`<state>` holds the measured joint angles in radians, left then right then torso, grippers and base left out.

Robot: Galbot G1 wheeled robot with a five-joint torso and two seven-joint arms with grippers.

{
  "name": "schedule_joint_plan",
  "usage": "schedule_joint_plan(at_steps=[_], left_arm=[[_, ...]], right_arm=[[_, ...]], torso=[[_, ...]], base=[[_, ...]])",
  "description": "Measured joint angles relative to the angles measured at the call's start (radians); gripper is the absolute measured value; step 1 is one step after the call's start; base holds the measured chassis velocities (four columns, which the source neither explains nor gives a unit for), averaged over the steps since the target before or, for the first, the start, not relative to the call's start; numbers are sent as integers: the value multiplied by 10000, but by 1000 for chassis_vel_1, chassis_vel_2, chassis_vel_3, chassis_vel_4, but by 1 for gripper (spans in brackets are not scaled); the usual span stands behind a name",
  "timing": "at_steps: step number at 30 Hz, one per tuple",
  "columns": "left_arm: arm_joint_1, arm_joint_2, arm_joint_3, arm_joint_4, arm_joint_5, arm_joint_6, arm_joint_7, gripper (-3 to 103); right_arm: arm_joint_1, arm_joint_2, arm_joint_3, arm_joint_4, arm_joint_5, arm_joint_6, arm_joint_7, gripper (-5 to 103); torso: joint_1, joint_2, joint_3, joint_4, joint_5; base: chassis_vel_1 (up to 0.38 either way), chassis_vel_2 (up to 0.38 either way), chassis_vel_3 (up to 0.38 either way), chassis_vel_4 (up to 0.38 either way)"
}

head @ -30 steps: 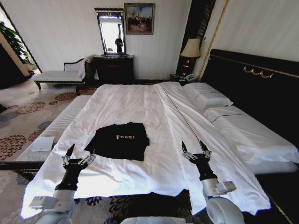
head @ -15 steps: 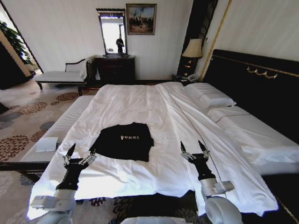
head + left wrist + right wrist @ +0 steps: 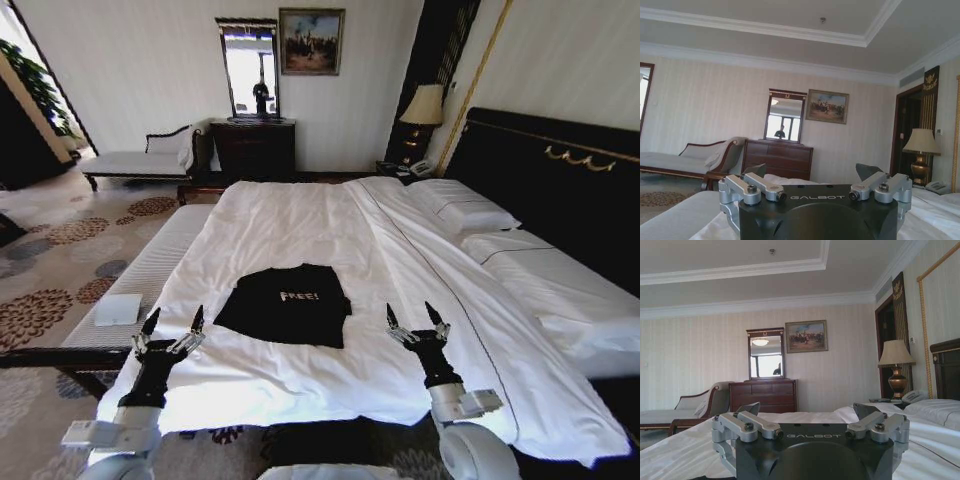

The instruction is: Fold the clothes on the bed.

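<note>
A black T-shirt (image 3: 286, 304) with white "FREE!" lettering lies flat on the near part of the white bed (image 3: 300, 215). My left gripper (image 3: 174, 321) hovers open over the bed's near left corner, left of the shirt and apart from it. My right gripper (image 3: 412, 316) is open too, held above the sheet to the right of the shirt. Both sets of fingers point toward the far wall. In the left wrist view the left gripper (image 3: 811, 171) holds nothing, and in the right wrist view the right gripper (image 3: 806, 410) is likewise empty.
A pale bench (image 3: 150, 275) with a small white pad (image 3: 118, 309) runs along the bed's left side. Pillows (image 3: 470, 211) and a dark headboard (image 3: 550, 190) are on the right. A dresser (image 3: 252, 150), a mirror, a chaise (image 3: 140, 160) and a bedside lamp (image 3: 424, 106) stand at the far wall.
The whole view has shifted, so the camera has moved; the shirt and bed now sit further right in the picture. Both grippers keep their open pose relative to me.
</note>
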<state>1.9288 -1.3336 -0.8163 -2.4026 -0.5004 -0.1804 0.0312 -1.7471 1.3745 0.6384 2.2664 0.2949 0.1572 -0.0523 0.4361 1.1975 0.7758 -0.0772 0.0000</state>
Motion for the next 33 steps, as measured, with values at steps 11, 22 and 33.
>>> schedule_joint_plan(at_steps=[11, 22, 33], left_arm=[[76, -79, -42, -128, 10, -51, 5, 100], [54, -150, 49, -183, -106, -2, 11, 100], [-57, -97, 59, -74, -257, 57, 3, 100]], right_arm=[[0, 35, 24, 57, -1, 10, 29, 100], [6, 151, 5, 52, -26, 14, 12, 100], [34, 200, -66, -34, -159, 11, -78, 100]], torso=[[0, 0, 0, 1, -2], [0, 0, 0, 1, 1], [0, 0, 0, 1, 1]], base=[[51, 97, -39, -92], [0, 13, 2, -7], [-31, 34, 23, -48]])
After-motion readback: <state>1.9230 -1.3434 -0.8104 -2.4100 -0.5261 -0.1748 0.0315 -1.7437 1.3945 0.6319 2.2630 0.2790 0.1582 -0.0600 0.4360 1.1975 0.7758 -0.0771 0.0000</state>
